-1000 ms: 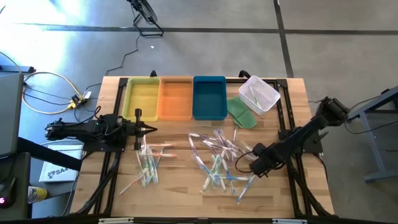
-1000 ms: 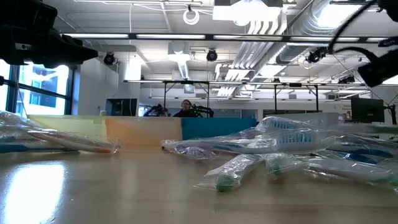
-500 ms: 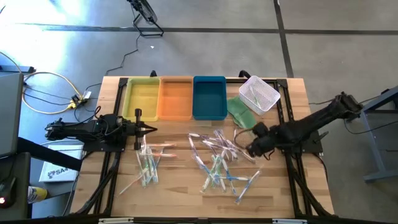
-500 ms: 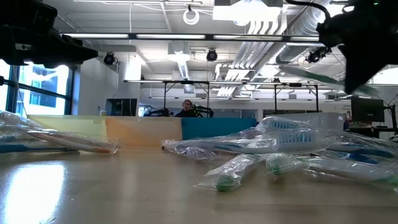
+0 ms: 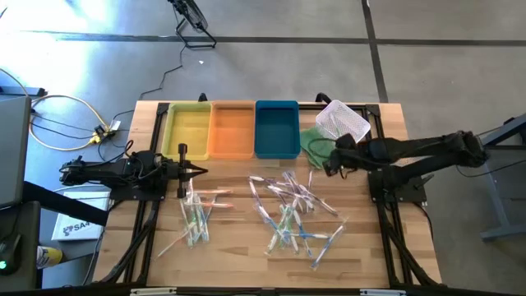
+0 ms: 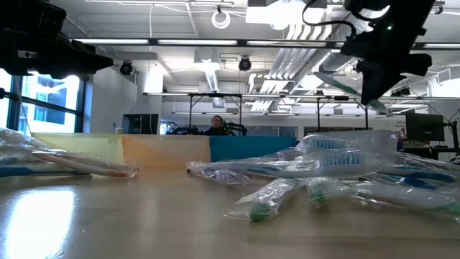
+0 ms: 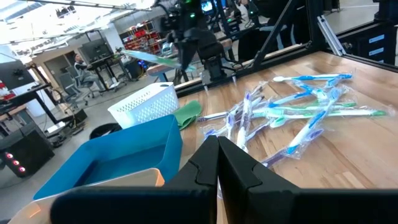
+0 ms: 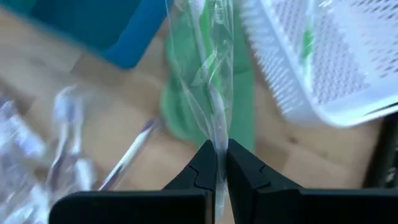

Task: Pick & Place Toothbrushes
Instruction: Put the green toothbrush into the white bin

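Note:
Wrapped toothbrushes lie in a loose pile (image 5: 289, 210) mid-table and a smaller pile (image 5: 196, 215) on the left. My right gripper (image 5: 332, 159) is shut on one green toothbrush in a clear wrapper (image 8: 208, 68). It is raised over the green flat piece (image 5: 316, 149) beside the white mesh basket (image 5: 342, 123). The low view shows this gripper (image 6: 374, 79) high above the table. My left gripper (image 5: 196, 170) is shut and empty, hovering near the yellow tray (image 5: 187, 130). My right gripper pinches the wrapper's near end (image 8: 217, 140) between its two fingers, coming from the table's right side. The toothbrush sticks out ahead of the fingers along their line. It is lifted clear and nearly level, its free end (image 6: 332, 80) tilted a little upward.
Yellow, orange (image 5: 232, 129) and blue (image 5: 276, 128) trays stand side by side along the far edge. The basket holds one wrapped brush. Bare wood lies along the near edge and between the two piles. A person sits far behind the table (image 6: 215, 126).
My right gripper has risen from the near-right side of the middle pile and travelled toward the far edge, carrying one wrapped green toothbrush lifted clear. It now hangs over the green piece beside the basket. The piles and my left arm have kept still.

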Tool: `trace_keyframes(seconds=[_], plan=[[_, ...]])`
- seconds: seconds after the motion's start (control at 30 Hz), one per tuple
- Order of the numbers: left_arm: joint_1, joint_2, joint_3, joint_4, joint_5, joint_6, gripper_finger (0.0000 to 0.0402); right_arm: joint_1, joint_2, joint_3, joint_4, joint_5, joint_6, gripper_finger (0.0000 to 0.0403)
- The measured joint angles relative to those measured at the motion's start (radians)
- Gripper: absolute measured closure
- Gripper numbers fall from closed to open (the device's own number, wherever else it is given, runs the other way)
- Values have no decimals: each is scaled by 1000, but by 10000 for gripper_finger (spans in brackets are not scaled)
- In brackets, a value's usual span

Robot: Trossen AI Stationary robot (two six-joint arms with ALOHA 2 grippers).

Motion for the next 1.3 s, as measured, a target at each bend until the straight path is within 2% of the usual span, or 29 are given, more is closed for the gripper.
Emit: trace_keyframes(seconds=[0.37, 0.57, 0.87, 1.07, 1.3], plan=[[0, 0, 0, 0, 0, 0, 402, -259, 1, 0, 87, 82, -174, 393], [0, 0, 0, 0, 0, 0, 402, -372, 3, 0, 88, 85, -214, 393], [0, 0, 0, 0, 0, 0, 402, -449, 83, 0, 89, 90, -214, 393], [0, 0, 0, 0, 0, 0, 402, -480, 177, 0, 89, 145, -209, 394], [0, 0, 0, 0, 0, 0, 402, -526, 257, 0, 99, 160, -207, 394]])
